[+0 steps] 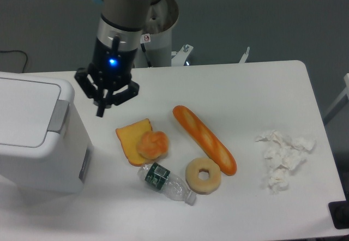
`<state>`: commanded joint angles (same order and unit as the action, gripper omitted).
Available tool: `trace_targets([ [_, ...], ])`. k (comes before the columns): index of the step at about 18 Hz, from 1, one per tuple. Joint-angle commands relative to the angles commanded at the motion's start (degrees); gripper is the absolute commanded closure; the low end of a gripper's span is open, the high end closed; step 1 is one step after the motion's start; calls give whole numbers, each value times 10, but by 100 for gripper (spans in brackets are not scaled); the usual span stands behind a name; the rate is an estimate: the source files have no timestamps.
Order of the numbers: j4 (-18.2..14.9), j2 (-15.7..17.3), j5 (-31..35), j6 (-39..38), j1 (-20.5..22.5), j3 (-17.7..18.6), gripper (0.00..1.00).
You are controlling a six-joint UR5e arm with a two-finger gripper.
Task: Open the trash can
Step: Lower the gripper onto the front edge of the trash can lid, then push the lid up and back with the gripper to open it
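The trash can (pixel 32 137) is a big white boxy bin at the left edge of the table, its flat lid down and a grey push tab (pixel 58 115) on its right rim. My gripper (pixel 101 110) hangs just right of that tab, above the table. Its fingers point down and are pressed together with nothing between them.
On the table (pixel 245 83) lie a slice of toast (pixel 131 137) with an orange bun (pixel 152 144) on it, a baguette (pixel 204 139), a doughnut (pixel 203 175), a plastic bottle (pixel 165 182) and crumpled white tissue (pixel 283 156) at the right.
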<state>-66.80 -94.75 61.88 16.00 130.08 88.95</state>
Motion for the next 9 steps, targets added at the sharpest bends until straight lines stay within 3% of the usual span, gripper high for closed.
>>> trace_targets([
  [9,0,-14,-4,-1,-41,-3,89],
])
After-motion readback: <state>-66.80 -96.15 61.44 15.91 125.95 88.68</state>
